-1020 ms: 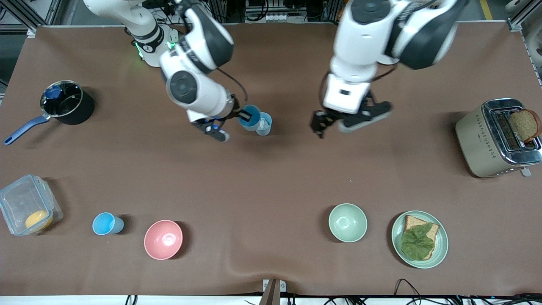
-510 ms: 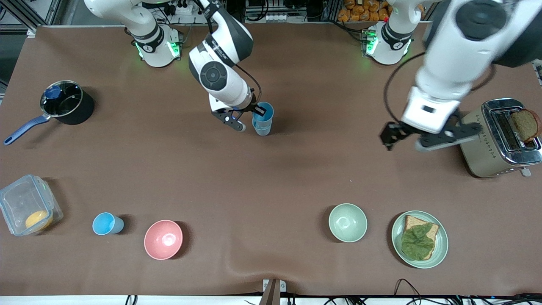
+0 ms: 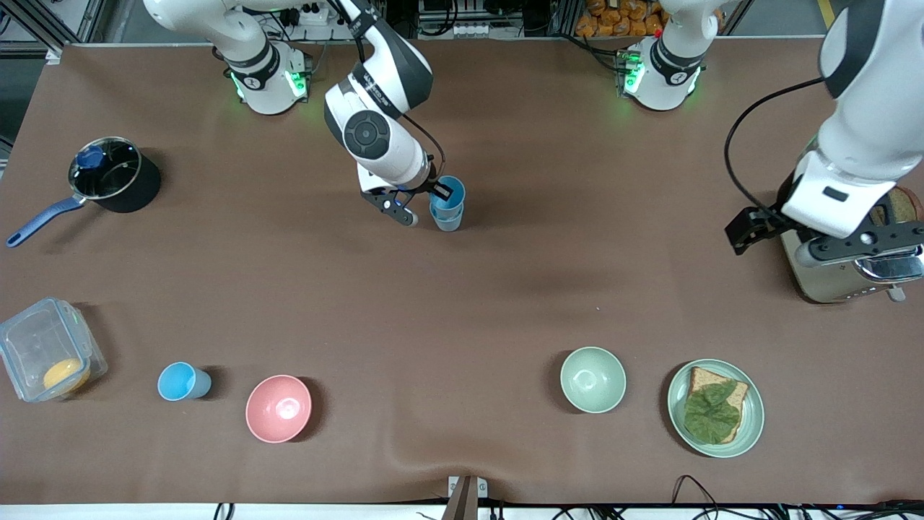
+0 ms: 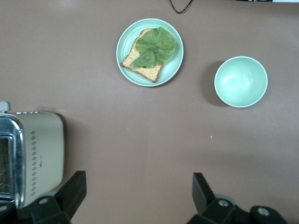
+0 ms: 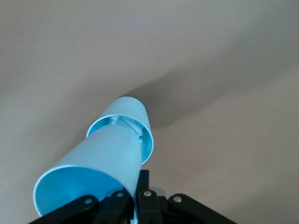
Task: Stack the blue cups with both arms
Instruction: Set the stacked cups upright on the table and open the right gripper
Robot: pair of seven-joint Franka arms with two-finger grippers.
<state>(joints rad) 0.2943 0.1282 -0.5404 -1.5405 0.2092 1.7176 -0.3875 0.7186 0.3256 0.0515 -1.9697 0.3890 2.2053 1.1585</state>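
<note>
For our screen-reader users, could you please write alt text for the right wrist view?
The right gripper is shut on the rim of a light-blue cup, whose base sits inside a second blue cup standing on the brown table.

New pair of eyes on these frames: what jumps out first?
The right tool is shut on a blue cup nested in a paler cup mid-table. The left tool hangs open over the toaster. A third blue cup stands beside the pink bowl.
</note>
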